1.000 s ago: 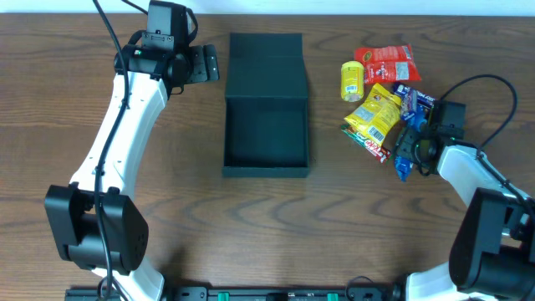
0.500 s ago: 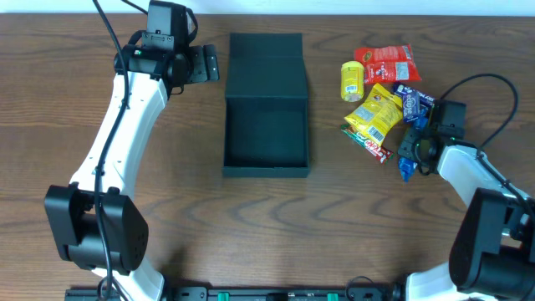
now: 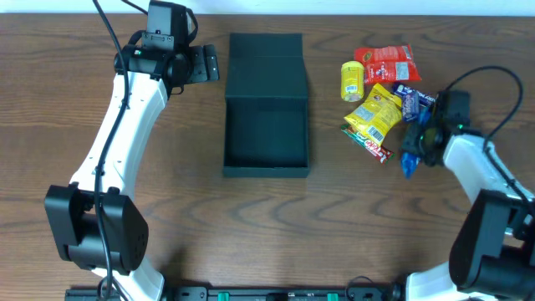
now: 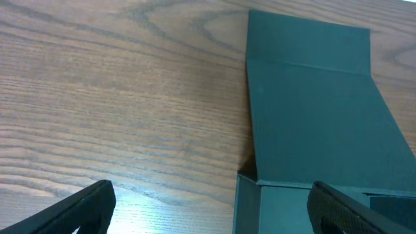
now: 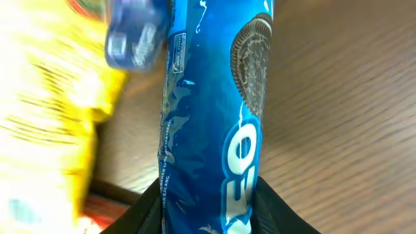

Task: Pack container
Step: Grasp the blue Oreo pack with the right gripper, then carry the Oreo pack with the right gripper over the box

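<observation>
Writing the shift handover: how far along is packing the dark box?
Barely begun. Done: the dark teal-black cardboard box lies open, nothing inside. In hand: the right gripper has its fingers closed on the blue cookie sleeve. To do: that sleeve and the snack pile beside it, red packet, yellow can and yellow bag included, must go in. The left gripper hovers open by the lid.

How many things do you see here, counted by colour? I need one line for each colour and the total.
Yellow: 2 (small yellow pack, yellow bag)
Red: 1 (red packet)
Blue: 3 (blue Oreo packet, small dark blue packet, dark blue bar)
Green and red: 1 (wrapped bar)
Dark teal: 1 (dark box)
Total: 8
</observation>
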`<state>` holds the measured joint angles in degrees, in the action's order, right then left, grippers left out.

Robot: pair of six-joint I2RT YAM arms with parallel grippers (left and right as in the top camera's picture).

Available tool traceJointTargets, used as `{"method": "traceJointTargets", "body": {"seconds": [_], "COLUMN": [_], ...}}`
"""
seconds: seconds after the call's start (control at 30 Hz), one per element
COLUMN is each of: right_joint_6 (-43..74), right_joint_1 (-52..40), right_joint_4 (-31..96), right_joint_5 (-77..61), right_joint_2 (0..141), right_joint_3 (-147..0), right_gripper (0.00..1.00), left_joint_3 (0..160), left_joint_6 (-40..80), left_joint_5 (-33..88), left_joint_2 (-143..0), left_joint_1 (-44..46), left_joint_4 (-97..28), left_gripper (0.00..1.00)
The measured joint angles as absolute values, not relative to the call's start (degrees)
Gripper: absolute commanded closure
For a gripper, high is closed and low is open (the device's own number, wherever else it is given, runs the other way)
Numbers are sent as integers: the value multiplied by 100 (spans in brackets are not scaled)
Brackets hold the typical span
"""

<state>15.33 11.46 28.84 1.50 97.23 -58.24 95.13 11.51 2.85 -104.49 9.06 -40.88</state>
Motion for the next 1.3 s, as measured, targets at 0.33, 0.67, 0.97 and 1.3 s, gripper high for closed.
{"method": "traceJointTargets", "body": {"seconds": [0.33,0.67,0.97,1.3], "right_joint_6": [1282,1313,1332,-1323], "right_joint_1": [1081,-58,-1634,-2661], "right_joint_4": [4121,3837,3251,3509], "right_joint_5": [115,-287,-921,-2248], "right_joint_2": [9174,8512,8849,9397], "right_joint_3": [-7690,-8128,-8128,-8128], "right_gripper": [89,92,87,91], "left_joint_3": [9513,9513,9513,9513], "left_joint_6": [1151,1033,1291,1297], "left_joint_5": [283,283,285,309], "left_joint_2": [-10449,-10449,-10449,-10449], "left_joint_1": [906,803,-1,-644], "left_joint_4": [-4088,-4045,-4058,-4311], "left_gripper": [5,5,5,5]}}
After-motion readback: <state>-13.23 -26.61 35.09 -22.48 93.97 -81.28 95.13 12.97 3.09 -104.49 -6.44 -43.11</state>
